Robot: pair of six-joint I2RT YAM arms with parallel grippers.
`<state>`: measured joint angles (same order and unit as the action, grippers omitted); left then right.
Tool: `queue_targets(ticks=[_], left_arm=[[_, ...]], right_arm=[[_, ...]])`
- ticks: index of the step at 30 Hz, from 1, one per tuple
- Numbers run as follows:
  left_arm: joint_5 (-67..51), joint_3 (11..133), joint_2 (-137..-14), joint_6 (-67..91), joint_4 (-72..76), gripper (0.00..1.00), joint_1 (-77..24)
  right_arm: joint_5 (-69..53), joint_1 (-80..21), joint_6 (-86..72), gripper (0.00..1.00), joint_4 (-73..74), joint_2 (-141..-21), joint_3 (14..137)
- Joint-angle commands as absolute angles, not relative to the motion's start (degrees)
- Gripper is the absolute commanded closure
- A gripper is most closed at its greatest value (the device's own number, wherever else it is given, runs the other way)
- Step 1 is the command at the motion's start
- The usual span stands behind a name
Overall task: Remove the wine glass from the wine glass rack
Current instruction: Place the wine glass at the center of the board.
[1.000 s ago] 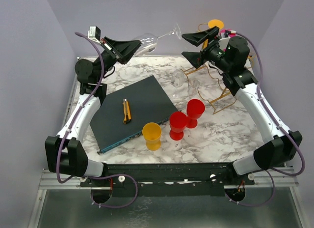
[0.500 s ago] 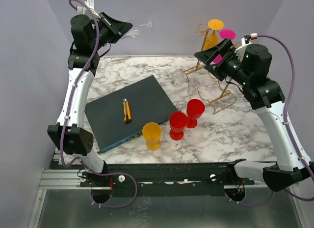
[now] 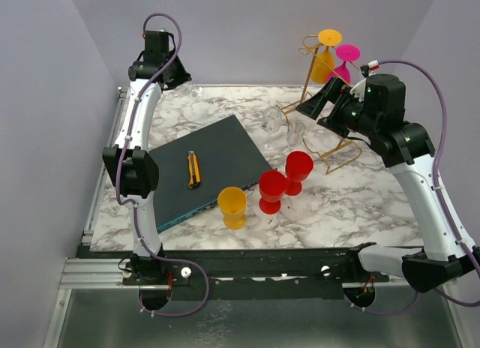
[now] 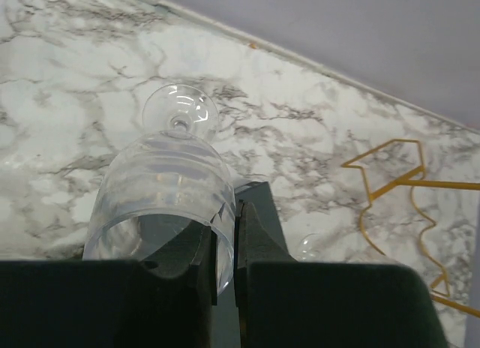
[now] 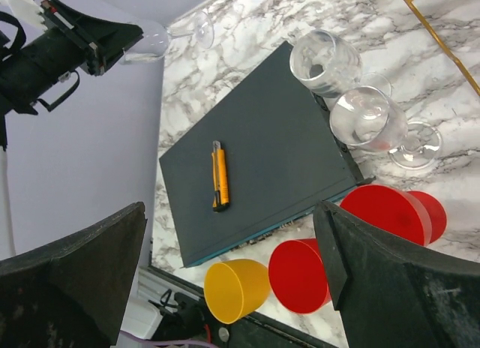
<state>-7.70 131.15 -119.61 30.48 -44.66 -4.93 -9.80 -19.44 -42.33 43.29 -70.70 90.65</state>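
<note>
Marble table (image 3: 352,205) lies under my left claw (image 4: 225,235), which is pinched shut on the thin rim of the clear wine glass (image 4: 161,183). That is at the upper left of the top view, well apart from the gold wine glass rack (image 4: 447,184). My right claw (image 3: 321,108) is wide open and holds nothing. Such a small pinch could slip, or crack the rim. A bump on the marble might knock the glass loose; I can't tell if the foot touches. The glass lies tipped, rim at the claw, foot pointing to the right and down toward the table.

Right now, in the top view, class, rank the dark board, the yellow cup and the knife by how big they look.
Largest to smallest:
1. dark board
2. yellow cup
3. knife, which is long but thin, so not far behind the cup
</note>
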Motion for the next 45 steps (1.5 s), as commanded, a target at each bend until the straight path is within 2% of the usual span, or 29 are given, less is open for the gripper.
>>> queue_targets(ticks=[1,6,11,32,41,45], left_arm=[[-0.44,136.46,-121.44,23.48,-52.86,1.00,-4.71],[2.94,137.46,-123.78,21.17,-55.76,1.00,-4.60],[3.39,143.60,-128.77,19.81,-61.92,1.00,-4.62],[5.71,146.25,-135.87,17.94,-64.60,1.00,-4.41],[5.18,148.13,-137.23,17.99,-64.69,0.68,-4.22],[5.53,148.86,-137.38,17.76,-64.56,0.59,-4.15]], right_arm=[[-10.38,-19.71,-38.86,0.00,46.25,-70.36,88.73],[-10.99,-19.69,-38.18,0.00,46.24,-70.04,86.19],[-10.99,-19.70,-37.64,0.00,46.71,-70.36,86.99],[-11.65,-19.74,-37.10,0.00,46.74,-72.77,87.79],[-11.72,-19.72,-37.33,0.00,46.59,-73.04,87.91],[-11.86,-19.77,-37.44,0.00,46.28,-73.01,87.66]])
